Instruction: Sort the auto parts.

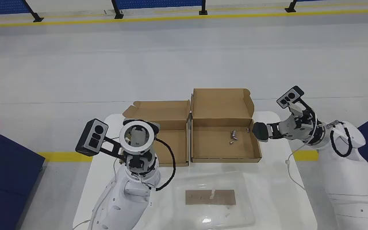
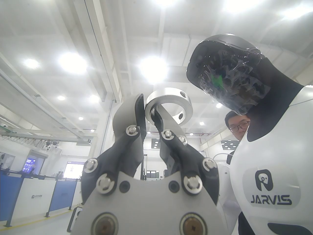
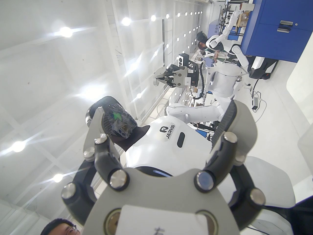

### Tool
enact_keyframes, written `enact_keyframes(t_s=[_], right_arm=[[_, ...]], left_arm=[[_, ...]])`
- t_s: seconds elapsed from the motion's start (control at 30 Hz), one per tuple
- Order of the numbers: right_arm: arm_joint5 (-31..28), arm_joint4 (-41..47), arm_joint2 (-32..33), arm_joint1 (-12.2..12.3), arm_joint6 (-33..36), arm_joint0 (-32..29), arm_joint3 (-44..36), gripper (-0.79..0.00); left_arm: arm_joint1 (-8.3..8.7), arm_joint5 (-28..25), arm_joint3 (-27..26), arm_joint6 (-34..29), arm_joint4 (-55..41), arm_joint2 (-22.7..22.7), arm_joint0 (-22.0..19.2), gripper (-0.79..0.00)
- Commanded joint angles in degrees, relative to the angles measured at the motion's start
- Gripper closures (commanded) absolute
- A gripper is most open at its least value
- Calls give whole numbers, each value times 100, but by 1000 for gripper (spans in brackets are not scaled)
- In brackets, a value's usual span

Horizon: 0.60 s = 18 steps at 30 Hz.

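My left gripper (image 2: 148,113) points up toward the ceiling and is shut on the rim of a silver metal ring (image 2: 166,93) with small side holes. From the top view, that ring (image 1: 139,122) is held high over the left cardboard box (image 1: 172,148), with the left gripper (image 1: 137,138) beneath it. My right gripper (image 3: 166,121) is open with nothing between its fingers. It hangs at the right wall of the right cardboard box (image 1: 213,145), as the top view shows the right gripper (image 1: 260,131). Small metal parts (image 1: 233,136) lie in the right box.
A clear plastic tray (image 1: 244,215) holding a brown card and small parts lies on the white table's front. Both boxes stand open with their lids raised at the back. The left arm's gripper (image 3: 159,79) shows far off in the right wrist view.
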Motion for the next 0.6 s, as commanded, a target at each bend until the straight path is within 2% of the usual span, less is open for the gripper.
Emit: enact_keyframes(t_s=[0.0,0.27,0.57], right_arm=[[0,0,0,0,0,0,0,-785],[0,0,0,0,0,0,0,-785],[0,0,0,0,0,0,0,-785]], left_arm=[[0,36,-45,-130,-91,34,52,0],[48,-96,-13,-889,-145,-220,280,0],[228,-155,201,-1782,114,-811,899,0]])
